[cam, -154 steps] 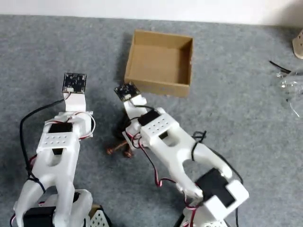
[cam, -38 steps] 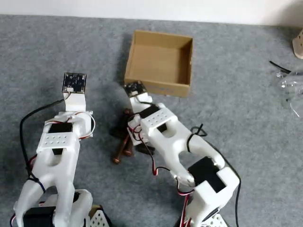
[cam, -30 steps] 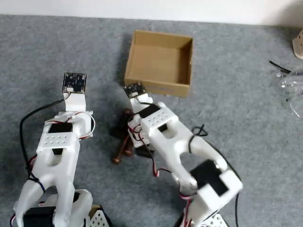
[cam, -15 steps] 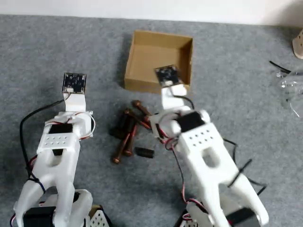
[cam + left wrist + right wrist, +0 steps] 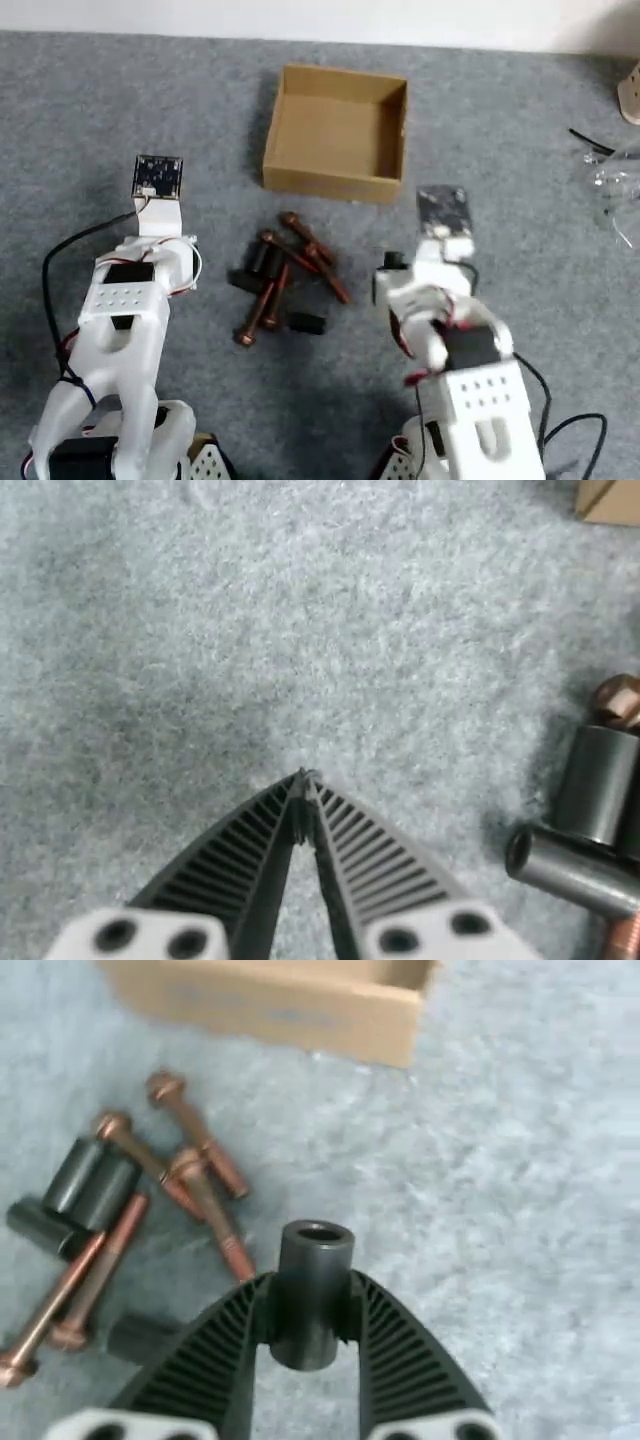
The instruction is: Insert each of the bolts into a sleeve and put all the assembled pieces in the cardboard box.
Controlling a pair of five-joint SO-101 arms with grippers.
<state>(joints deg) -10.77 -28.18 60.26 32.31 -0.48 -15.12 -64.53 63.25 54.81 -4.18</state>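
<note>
The open cardboard box (image 5: 337, 133) stands at the back centre of the grey carpet. In front of it lie several copper bolts (image 5: 300, 262) mixed with black sleeves (image 5: 262, 260), and one sleeve (image 5: 305, 323) lies apart, nearer the arms. My right gripper (image 5: 310, 1285) is shut on a black sleeve (image 5: 314, 1260), held upright with its bore showing, to the right of the pile and apart from it. That held sleeve (image 5: 392, 262) peeks out beside the right arm. My left gripper (image 5: 303, 780) is shut and empty over bare carpet, left of two sleeves (image 5: 590, 800).
Clear plastic and black wires (image 5: 608, 175) lie at the right edge, with a pale object (image 5: 630, 92) behind them. The box corner (image 5: 610, 498) appears in the left wrist view. Bare carpet spreads between the pile and the right arm.
The right arm has swung from over the pile to the right, carrying a black sleeve away and uncovering the bolts. The left arm has stayed put.
</note>
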